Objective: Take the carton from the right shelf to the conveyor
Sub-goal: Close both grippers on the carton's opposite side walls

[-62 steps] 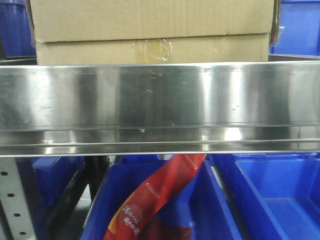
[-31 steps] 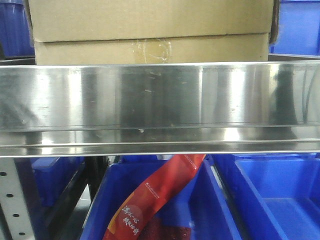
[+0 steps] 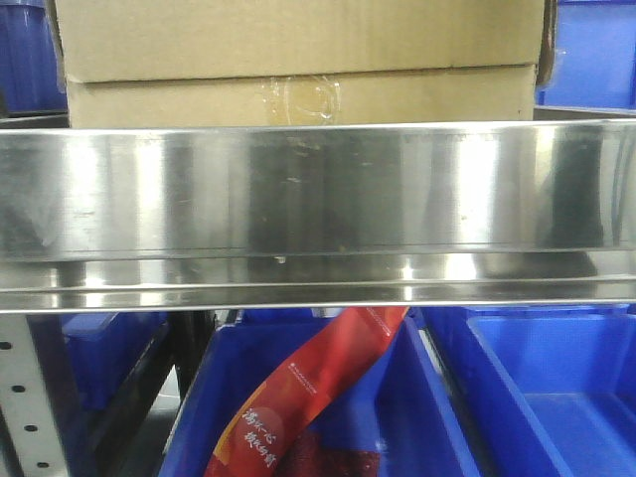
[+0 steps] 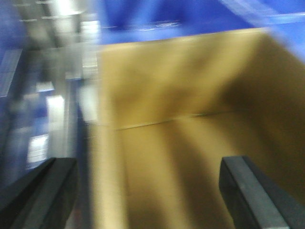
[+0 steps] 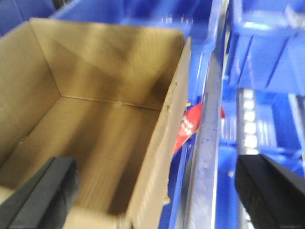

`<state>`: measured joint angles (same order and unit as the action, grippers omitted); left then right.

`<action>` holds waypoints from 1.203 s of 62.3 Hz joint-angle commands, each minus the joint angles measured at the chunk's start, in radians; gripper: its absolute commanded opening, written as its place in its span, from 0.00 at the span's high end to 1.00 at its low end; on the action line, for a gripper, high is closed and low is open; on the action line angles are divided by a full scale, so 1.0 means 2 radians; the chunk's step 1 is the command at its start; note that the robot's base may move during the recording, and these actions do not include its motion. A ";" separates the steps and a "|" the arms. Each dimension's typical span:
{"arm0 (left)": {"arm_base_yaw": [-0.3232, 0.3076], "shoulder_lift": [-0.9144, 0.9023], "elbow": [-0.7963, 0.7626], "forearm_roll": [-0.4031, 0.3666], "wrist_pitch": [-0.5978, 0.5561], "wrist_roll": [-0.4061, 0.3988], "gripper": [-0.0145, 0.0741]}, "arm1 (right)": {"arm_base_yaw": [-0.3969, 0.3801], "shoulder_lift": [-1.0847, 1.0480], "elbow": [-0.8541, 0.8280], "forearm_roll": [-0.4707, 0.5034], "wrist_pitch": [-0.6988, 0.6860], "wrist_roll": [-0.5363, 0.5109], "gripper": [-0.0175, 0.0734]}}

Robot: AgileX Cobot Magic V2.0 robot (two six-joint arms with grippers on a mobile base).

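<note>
Open-topped carton (image 3: 298,60) sits on the right shelf (image 3: 318,199), just behind its steel rail, between blue bins (image 3: 596,50). Left gripper (image 4: 150,191) and right gripper (image 5: 157,195) hover above, jaws spread wide, each straddling one carton side wall.

- Front view: carton (image 3: 298,60) base hidden behind rail (image 3: 318,199); top cut off by upper edge.
- Front view: packet (image 3: 298,397) upper end hidden behind rail, lower end cut off; print too small to read.
- Front view: bins (image 3: 537,397) cropped by the edges.
- Left wrist view: motion-blurred throughout; carton seam and shelf detail indistinct.
- Wrist views: left gripper (image 4: 147,164) and right gripper (image 5: 157,164) fingers cut off by lower edge.
</note>
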<state>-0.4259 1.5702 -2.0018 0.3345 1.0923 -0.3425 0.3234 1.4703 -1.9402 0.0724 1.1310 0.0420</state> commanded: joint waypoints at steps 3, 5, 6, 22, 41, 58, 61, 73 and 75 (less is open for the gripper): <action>0.002 0.017 -0.003 0.017 -0.003 -0.005 0.28 | -0.001 0.026 -0.011 -0.006 -0.008 0.001 0.19; 0.002 0.022 -0.003 0.017 -0.003 -0.005 0.28 | -0.001 0.031 -0.011 -0.008 -0.009 0.001 0.19; 0.002 0.025 -0.003 0.017 -0.003 -0.005 0.28 | -0.001 0.036 -0.011 -0.008 -0.010 0.001 0.19; 0.022 0.050 -0.003 0.018 -0.003 -0.019 0.28 | -0.001 0.079 -0.011 -0.009 -0.043 0.010 0.19; 0.042 0.072 -0.003 0.015 -0.005 -0.019 0.28 | -0.001 0.122 -0.011 -0.010 -0.045 0.010 0.19; 0.042 0.095 -0.003 0.015 -0.005 -0.019 0.28 | -0.001 0.142 -0.011 -0.010 -0.047 0.010 0.22; 0.042 0.099 -0.003 0.012 -0.005 -0.019 0.29 | -0.001 0.142 -0.011 -0.010 -0.047 0.010 0.28; 0.044 0.107 -0.003 0.003 0.001 -0.019 0.64 | -0.001 0.142 -0.011 -0.010 -0.045 0.010 0.77; 0.046 0.110 -0.003 -0.003 0.003 -0.019 0.71 | -0.001 0.142 -0.011 -0.010 -0.044 0.010 0.83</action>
<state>-0.3446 1.7818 -2.0018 0.3485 1.0944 -0.3729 0.3234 1.7605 -1.9525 0.0689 1.0601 0.0626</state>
